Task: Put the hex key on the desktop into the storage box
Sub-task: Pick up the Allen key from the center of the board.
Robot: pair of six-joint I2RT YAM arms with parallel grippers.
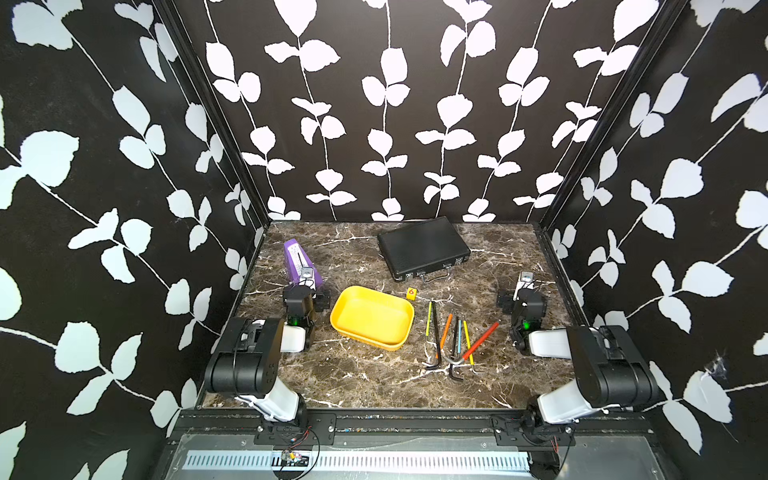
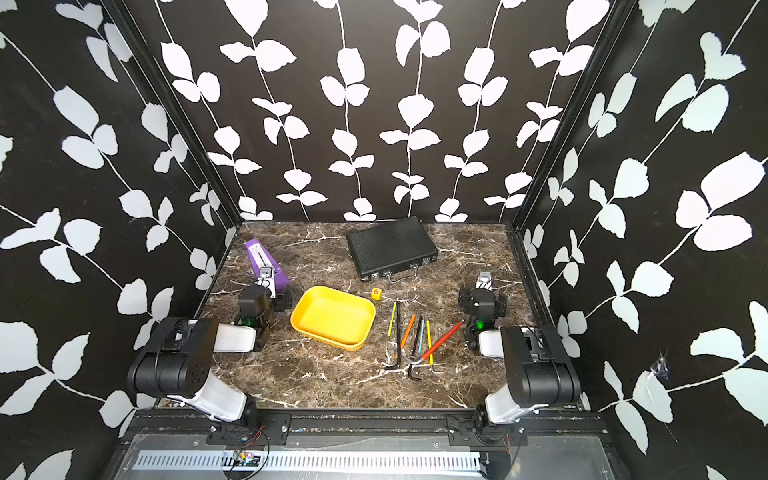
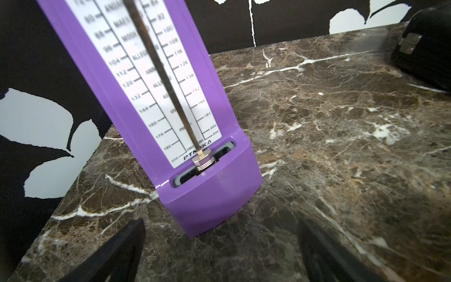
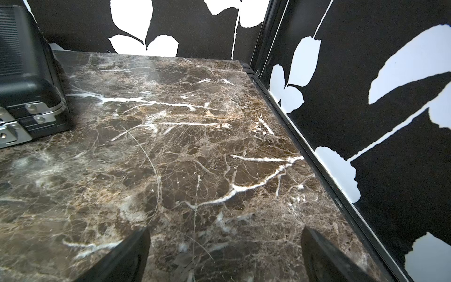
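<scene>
At the right side of the desktop (image 1: 374, 382), the right gripper (image 4: 224, 258) stands spread and empty. The left gripper (image 3: 219, 256) is likewise, facing a purple metronome (image 3: 195, 195). The hex keys (image 1: 458, 336) lie loose between the arms, just beside the empty storage box (image 1: 370, 313). Task judged not begun — every transfer remains.

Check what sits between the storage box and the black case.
A small yellow cube, apart from both the storage box and black case; both top views show it.
</scene>
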